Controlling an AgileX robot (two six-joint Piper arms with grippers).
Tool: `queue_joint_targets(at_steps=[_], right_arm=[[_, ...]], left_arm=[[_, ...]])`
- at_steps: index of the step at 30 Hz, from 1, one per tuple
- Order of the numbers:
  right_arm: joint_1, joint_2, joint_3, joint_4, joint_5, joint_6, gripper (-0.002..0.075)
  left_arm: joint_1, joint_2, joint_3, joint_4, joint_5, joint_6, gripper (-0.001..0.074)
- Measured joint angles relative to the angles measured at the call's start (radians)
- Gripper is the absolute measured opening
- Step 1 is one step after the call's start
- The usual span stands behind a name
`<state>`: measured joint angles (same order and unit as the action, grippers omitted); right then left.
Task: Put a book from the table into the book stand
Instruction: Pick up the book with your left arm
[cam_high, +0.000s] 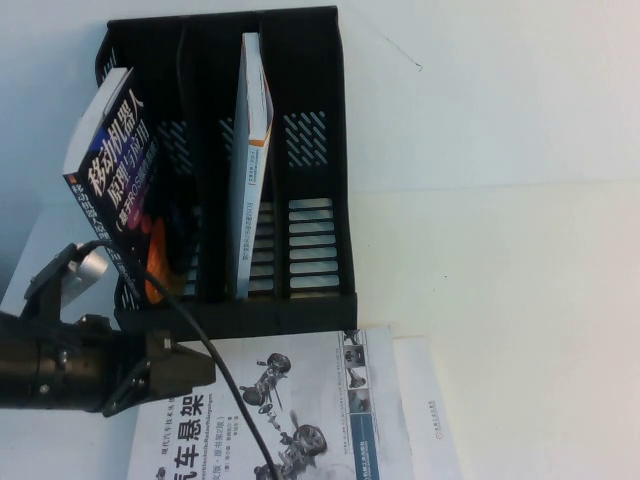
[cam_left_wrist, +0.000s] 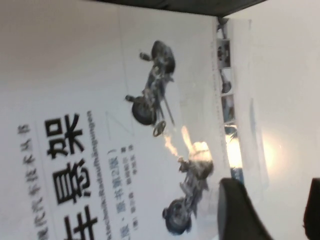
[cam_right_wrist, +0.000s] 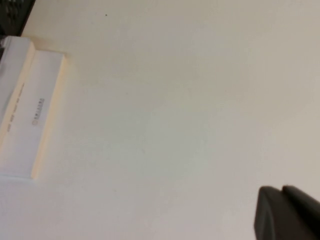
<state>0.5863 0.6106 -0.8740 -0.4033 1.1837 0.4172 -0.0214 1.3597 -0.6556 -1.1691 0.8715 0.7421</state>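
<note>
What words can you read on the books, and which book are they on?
"移动机器人": big white letters on the dark book leaning in the left slot of the black book stand.
"车悬架": big black letters on the white book lying on the table; the left hand hovers over it.
Small print on both, and on the upright white book: too small to read.
Right hand over bare table: no words there.
</note>
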Motion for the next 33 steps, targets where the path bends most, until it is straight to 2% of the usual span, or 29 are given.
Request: queue_joint_targets(at_steps=[8,12,18,23,25,30,33], right_arm=[[0.000,-0.270,0.175,0.110,0.041,0.051,0.0008],[0.000,-0.359,0.244,0.144,0.044,0.097,0.0008],[0.000,-0.408,0.280,0.166,0.048,0.115,0.0008],[0.000,-0.410,0.282,0.166,-0.002,0.117,0.0008],[0.000,-0.410,0.282,0.166,-0.024,0.117,0.0008],[0.000,-0.412,0.282,0.166,-0.036,0.117,0.0008],[0.000,-0.412,0.282,0.166,-0.037,0.117,0.0008]], left_arm=[[0.018,0.098,-0.110,0.064,-0.016,-0.007,0.0278],[0.104,0.120,-0.121,0.094,0.008,-0.025,0.0278],[0.315,0.166,-0.124,0.143,0.050,-0.031,0.0278],[0.344,0.243,-0.125,0.093,0.097,0.036,0.0283],[0.344,0.285,-0.125,0.068,0.120,0.064,0.0316],[0.344,0.408,-0.127,0.026,0.141,0.110,0.0470],[0.344,0.472,-0.129,0.005,0.142,0.141,0.0513]])
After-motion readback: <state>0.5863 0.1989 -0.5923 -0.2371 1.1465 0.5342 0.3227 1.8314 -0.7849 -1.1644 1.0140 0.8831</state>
